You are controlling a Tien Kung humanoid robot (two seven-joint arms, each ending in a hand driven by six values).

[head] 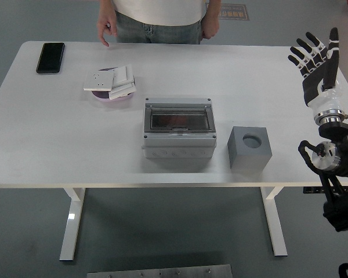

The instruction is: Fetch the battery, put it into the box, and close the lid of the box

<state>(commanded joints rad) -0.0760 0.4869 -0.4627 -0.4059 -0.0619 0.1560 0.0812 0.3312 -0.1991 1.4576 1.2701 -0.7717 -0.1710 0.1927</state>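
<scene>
The grey plastic box with a dark see-through lid (179, 128) sits at the middle of the white table (58, 139), lid lying flat and shut over it. No battery can be told apart anywhere on the table; something reddish shows through the tinted lid, but what it is cannot be made out. Just to the right of the box, near the front edge, stands a grey cube with a round hollow in its top (250, 147). Behind and left of the box a pink round dish (112, 96) carries a loose pile of white wall-switch plates (110, 80). A black phone (50, 57) lies flat near the far left corner.

The robot's right hand (317, 63) is raised over the table's right edge, well apart from box and cube, its black fingers (310, 48) spread apart and pointing up, holding nothing.

A person in a white top and jeans (158, 20) stands at the far side, one hand's fingertips at the table's far edge, the other hand hanging at the side.
</scene>
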